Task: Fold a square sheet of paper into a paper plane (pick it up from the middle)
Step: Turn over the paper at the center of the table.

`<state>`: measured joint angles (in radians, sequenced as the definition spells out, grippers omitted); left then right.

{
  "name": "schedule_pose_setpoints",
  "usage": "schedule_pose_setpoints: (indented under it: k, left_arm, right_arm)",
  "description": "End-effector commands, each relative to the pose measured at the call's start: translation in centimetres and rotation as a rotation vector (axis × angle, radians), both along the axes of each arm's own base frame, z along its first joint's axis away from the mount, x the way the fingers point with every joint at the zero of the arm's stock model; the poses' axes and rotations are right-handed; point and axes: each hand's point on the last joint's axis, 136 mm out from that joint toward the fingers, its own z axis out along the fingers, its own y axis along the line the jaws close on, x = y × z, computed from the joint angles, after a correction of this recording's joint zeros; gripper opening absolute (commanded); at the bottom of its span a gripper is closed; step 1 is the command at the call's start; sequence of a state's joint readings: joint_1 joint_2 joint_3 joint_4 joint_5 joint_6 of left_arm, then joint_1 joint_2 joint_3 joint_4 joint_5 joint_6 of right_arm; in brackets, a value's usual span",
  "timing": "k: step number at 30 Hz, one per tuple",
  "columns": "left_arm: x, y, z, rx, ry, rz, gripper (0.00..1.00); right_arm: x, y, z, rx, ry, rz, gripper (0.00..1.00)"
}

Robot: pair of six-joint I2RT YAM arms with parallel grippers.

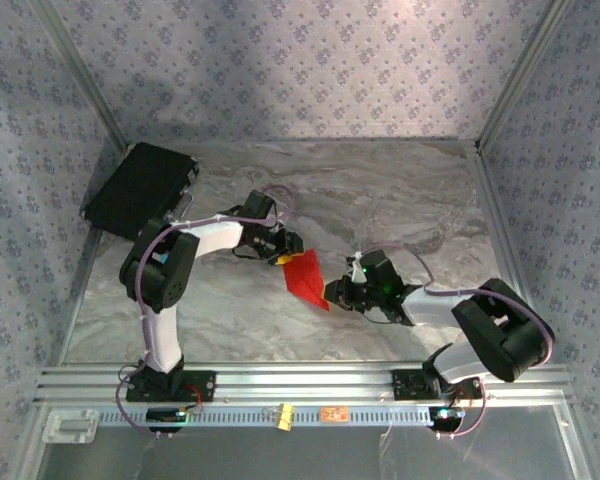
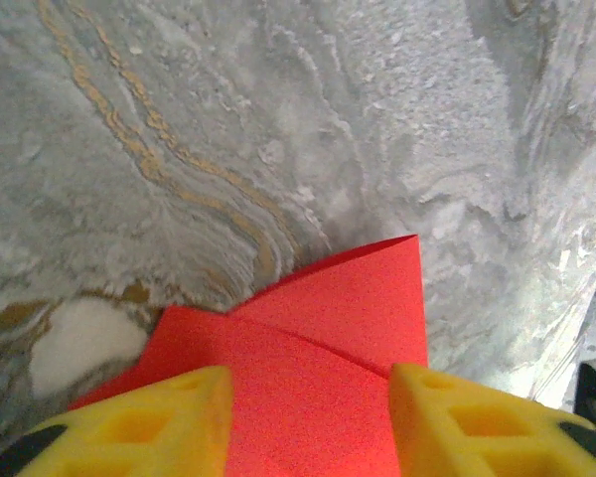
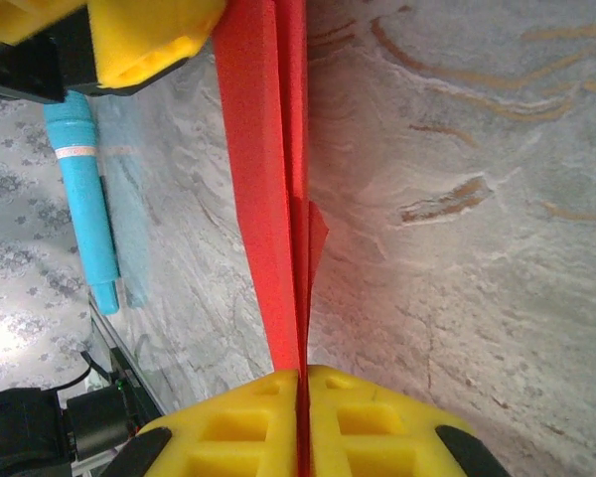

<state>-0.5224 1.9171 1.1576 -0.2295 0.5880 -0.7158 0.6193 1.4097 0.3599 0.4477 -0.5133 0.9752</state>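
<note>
1. I'm pinching my right fingers (image 3: 377, 422) tight together on one end of the sheet of paper (image 3: 263, 199), gripping its layered edge.
2. I'm holding my left fingers (image 2: 169, 417) apart, both over one face of the sheet's other end without squeezing it.
3. The sheet is sitting right of the black case (image 1: 140, 188) and nearer me, mid-desk.
4. I'm judging this as mid-fold: flaps overlapping, no narrow dart yet. Next I'm needing a fresh left grip or crease press while the right end is held firm.
5. The desk (image 1: 400, 190) is showing grey marbling with tan veins, and the patterned walls (image 1: 280, 60) are closing round it.
</note>
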Motion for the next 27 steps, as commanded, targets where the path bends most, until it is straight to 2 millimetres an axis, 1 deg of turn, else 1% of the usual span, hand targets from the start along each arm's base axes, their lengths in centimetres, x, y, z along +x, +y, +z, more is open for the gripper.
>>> schedule_pose_setpoints:
  k: [1, 4, 7, 10, 14, 16, 20, 23, 26, 27]
  left_arm:
    - [1.0, 0.2, 4.7, -0.016, -0.095, -0.001, 0.52]
    - [0.9, 0.6, 6.2, -0.005, -0.128, -0.005, 0.56]
    - [0.6, 0.8, 7.3, -0.007, -0.152, -0.009, 0.57]
    - [0.1, 0.9, 8.2, -0.009, -0.175, -0.020, 0.57]
    - [-0.5, -0.4, 9.6, -0.135, -0.190, -0.001, 0.62]
    - [-0.9, -1.0, 9.8, -0.157, -0.206, -0.009, 0.62]
    - [-1.6, -1.6, 9.9, -0.147, -0.219, -0.029, 0.64]
    - [-1.6, -1.6, 9.9, -0.147, -0.231, -0.008, 0.69]
    - [-1.6, -1.8, 9.9, -0.153, -0.243, 0.013, 0.71]
    - [-1.7, -1.8, 9.8, -0.148, -0.242, 0.011, 0.72]
  right_arm:
    - [0.2, -0.1, 1.1, 0.003, -0.055, 0.020, 0.10]
    - [0.2, -0.5, 1.8, -0.019, -0.084, 0.024, 0.09]
    - [0.3, -0.9, 2.4, -0.054, -0.108, 0.033, 0.07]
    - [0.5, -1.8, 2.8, -0.105, -0.145, 0.020, 0.06]
    - [1.1, -3.3, 2.9, -0.157, -0.198, -0.039, 0.04]
    - [1.3, -3.9, 3.1, -0.173, -0.220, -0.063, 0.04]
    - [1.5, -5.3, 3.8, -0.260, -0.256, -0.088, 0.04]
    - [1.5, -6.5, 4.5, -0.331, -0.271, -0.103, 0.03]
    - [1.7, -8.4, 4.8, -0.439, -0.262, -0.148, 0.03]
    - [1.8, -9.1, 5.1, -0.478, -0.260, -0.166, 0.03]
